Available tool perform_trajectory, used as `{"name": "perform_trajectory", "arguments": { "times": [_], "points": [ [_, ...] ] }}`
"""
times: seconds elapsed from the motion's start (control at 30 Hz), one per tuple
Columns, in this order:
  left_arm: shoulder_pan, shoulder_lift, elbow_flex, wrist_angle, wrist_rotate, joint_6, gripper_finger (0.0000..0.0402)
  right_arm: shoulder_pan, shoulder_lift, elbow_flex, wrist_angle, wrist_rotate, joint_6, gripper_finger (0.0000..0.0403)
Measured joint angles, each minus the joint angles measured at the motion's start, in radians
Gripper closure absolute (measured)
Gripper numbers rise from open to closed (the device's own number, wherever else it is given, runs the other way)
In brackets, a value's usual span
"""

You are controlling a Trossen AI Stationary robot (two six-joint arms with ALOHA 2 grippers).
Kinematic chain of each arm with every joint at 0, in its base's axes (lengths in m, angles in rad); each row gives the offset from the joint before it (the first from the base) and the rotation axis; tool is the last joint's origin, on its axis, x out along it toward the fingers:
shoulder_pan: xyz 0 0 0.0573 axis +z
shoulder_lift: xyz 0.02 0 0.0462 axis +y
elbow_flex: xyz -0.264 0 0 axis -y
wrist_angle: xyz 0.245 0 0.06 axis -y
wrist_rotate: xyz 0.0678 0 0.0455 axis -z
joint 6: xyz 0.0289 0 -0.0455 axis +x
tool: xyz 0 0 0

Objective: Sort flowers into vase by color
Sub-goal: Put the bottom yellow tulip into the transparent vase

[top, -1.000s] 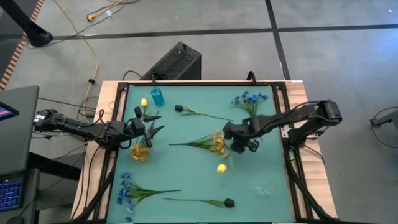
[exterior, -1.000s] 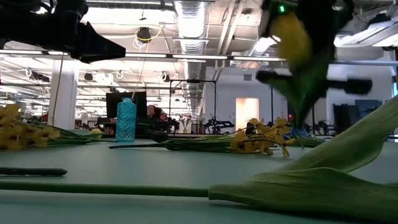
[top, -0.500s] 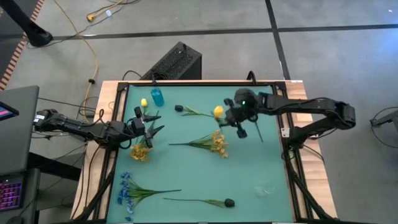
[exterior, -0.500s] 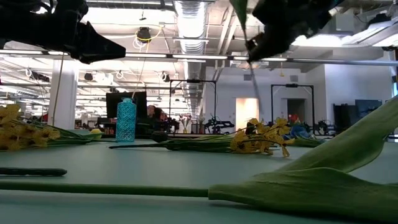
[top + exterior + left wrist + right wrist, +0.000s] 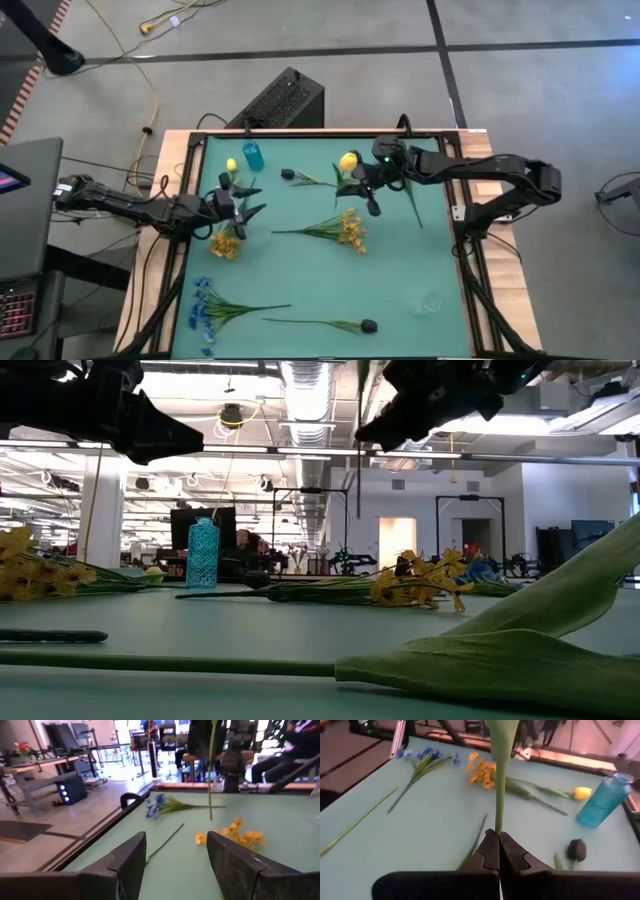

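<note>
My right gripper (image 5: pixel 366 188) is raised over the far middle of the table and shut on a yellow-bud flower (image 5: pixel 348 161). It also shows in the right wrist view (image 5: pixel 497 836). The blue vase (image 5: pixel 253 156) stands at the far left with a yellow bud (image 5: pixel 231 165) lying beside it. My left gripper (image 5: pixel 240 200) hovers open and empty at the left, above a yellow cluster (image 5: pixel 225 243). Another yellow cluster (image 5: pixel 350 230) lies mid-table. A dark-bud sprig (image 5: pixel 288 174) lies far. A blue cluster (image 5: pixel 205 305) and another dark-bud sprig (image 5: pixel 368 326) lie near. My right gripper pinches the flower's thin green stem (image 5: pixel 498 822) between its two fingertips. The stem runs straight on from the fingers and widens farther out (image 5: pixel 501 740). The flower is lifted clear of the table. A length of stem (image 5: pixel 210 790) hangs straight down in the left wrist view.
A small clear object (image 5: pixel 428 300) lies at the near right of the mat. Another blue cluster (image 5: pixel 157 810) lies at the far right under the right arm. A raised frame (image 5: pixel 190 200) borders the green mat. There is bare mat between the middle yellow cluster and the near sprigs.
My right gripper has lifted the yellow-bud flower off the mat's middle and carried it up and toward the far edge, a little leftward toward the vase, turning as it went. The flower now hangs clear of the table.
</note>
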Motion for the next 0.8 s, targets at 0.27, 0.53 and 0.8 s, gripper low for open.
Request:
{"name": "perform_trajectory", "arguments": {
  "times": [0.27, 0.53, 0.8],
  "points": [
    [0.001, 0.136, 0.000, 0.091, 0.017, -0.018, 0.0203, -0.020, 0.007, 0.001, 0.069, 0.005, 0.044, 0.0387],
    [0.001, 0.283, 0.000, 0.238, 0.012, -0.018, 0.0203, -0.023, 0.008, 0.001, 0.106, 0.007, 0.074, 0.0386],
    [0.001, 0.387, 0.000, 0.378, 0.021, -0.017, 0.0203, 0.005, 0.008, 0.001, 0.142, 0.008, 0.069, 0.0383]
  ]
}}
